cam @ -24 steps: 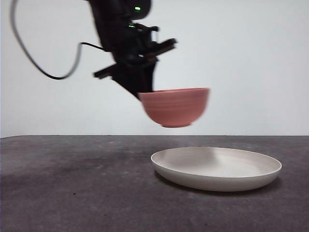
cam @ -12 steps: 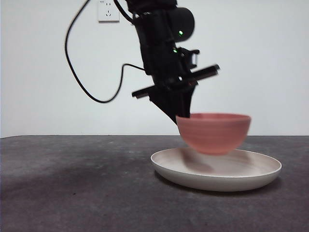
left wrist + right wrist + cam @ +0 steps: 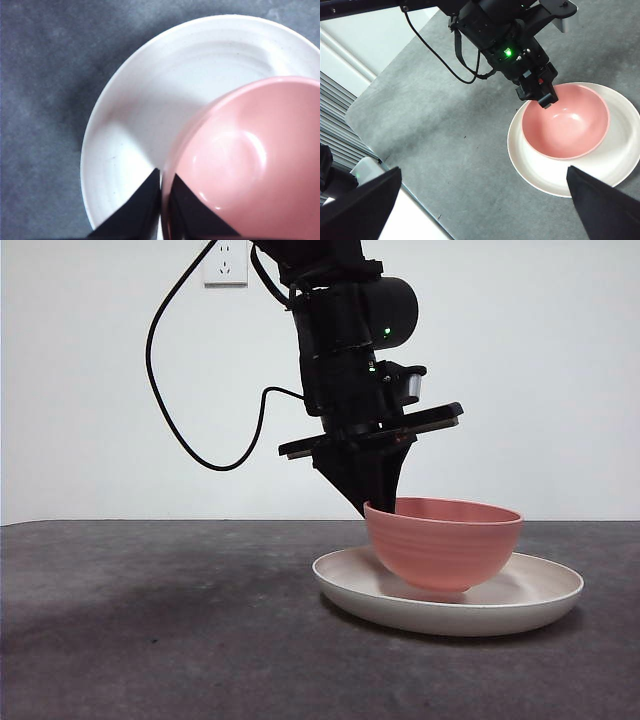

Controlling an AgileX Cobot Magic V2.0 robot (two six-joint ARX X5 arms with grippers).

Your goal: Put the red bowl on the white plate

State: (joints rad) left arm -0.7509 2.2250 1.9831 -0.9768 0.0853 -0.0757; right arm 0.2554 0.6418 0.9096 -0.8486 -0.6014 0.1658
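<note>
At the left rim of the red bowl [image 3: 250, 160], the left gripper [image 3: 162, 192] pinches the wall between its two black wedge-shaped jaws, one tip inside the bowl and one outside, closed tight on the thin edge. In the front view the same gripper [image 3: 378, 502] reaches down from a bulky dark arm with a small green light and a looping black cable [image 3: 190, 430], meeting the bowl's rim on its left side. The bowl [image 3: 443, 545] is round and deep, matte coral-pink, with faint horizontal ridges around its outside and a smooth, softly glossy inside. Its base sits in the white plate [image 3: 350, 580], and it stands about level. The plate [image 3: 540, 175] is wide, shallow and off-white, with a low raised rim and faint concentric rings in its floor; the bowl [image 3: 565, 120] lies toward one side of it rather than centred. The table [image 3: 150, 630] beneath is dark grey with a mottled, slightly rough surface. The right gripper [image 3: 485, 205] hovers well apart above the table, its jaws spread wide and holding nothing.
</note>
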